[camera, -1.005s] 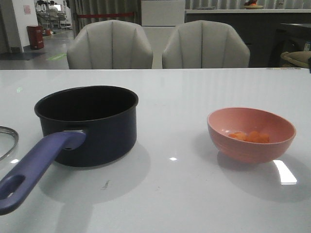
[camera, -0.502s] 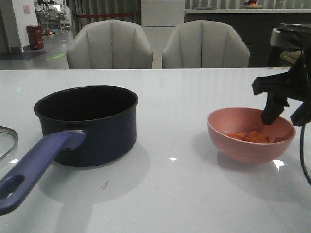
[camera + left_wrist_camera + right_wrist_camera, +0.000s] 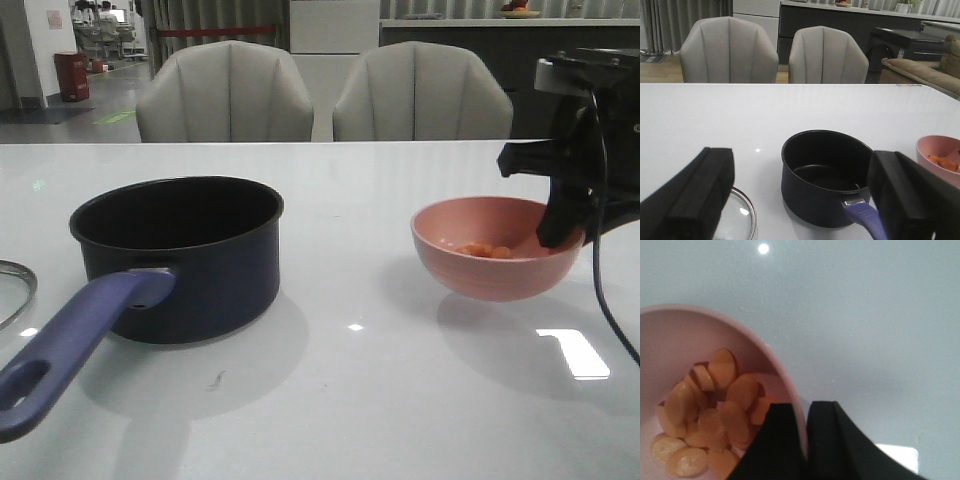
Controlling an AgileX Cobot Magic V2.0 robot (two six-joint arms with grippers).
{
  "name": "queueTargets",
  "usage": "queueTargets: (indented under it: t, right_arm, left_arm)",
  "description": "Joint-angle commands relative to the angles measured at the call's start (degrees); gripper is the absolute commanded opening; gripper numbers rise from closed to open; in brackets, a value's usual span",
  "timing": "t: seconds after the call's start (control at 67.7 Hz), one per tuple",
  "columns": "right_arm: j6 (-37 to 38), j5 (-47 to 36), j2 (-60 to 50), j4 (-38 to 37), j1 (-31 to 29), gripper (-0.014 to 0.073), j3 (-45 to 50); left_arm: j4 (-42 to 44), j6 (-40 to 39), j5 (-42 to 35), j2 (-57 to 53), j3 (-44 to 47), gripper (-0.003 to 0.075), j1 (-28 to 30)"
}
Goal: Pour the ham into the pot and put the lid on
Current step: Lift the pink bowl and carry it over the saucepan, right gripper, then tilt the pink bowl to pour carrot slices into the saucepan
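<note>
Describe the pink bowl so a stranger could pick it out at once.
On the white table, look right of the dark pot. The pink bowl is pinched at its rim by the right hand; it alone holds the orange ham pieces.

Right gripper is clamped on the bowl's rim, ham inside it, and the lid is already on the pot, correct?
Not quite: the pot is uncovered and empty in the left wrist view; the lid lies on the table beside it. The right gripper does pinch the bowl rim, with the ham inside.
</note>
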Motion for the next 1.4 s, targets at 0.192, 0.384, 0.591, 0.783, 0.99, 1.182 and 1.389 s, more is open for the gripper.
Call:
queueTargets:
  t: [0.192, 0.384, 0.591, 0.783, 0.99, 1.182, 1.389]
  right_arm:
    - [-4.50, 8.92, -3.89, -0.99, 5.31, 0.0149, -14.56]
    - [-3.00, 9.92, -3.06, -3.53, 15.70, 0.0149, -23.47]
    - [-2.24, 0.22, 0.05, -3.59, 22.68, 0.0149, -28.04]
    - [-2.24, -20.12, 0.34, -3.59, 25.70, 0.0148, -22.43]
    - [-6.15, -54.01, 0.41, -3.59, 27.99, 0.0148, -8.40]
    - [-16.15, -72.36, 3.32, -3.68, 28.45, 0.0148, -3.28]
    - [-36.09, -78.44, 7.61, -3.62, 31.66, 0.0148, -3.89]
  left_arm:
    - [-0.49, -0.19, -4.16, 0.73, -1.35, 0.0582, -0.51]
    - [-0.49, -0.19, -4.16, 0.73, -1.35, 0.0582, -0.51]
    - [-0.49, -0.19, -4.16, 0.73, -1.35, 0.0582, -0.51]
    - [-0.49, -0.19, -4.16, 0.73, -1.35, 0.0582, -0.51]
    - [-0.49, -0.19, -4.16, 0.73, -1.35, 0.0582, -0.51]
    - [-0.49, -0.19, -4.16, 0.73, -1.35, 0.0582, -0.51]
    - [-0.49, -0.19, -4.16, 0.73, -1.35, 0.0582, -0.51]
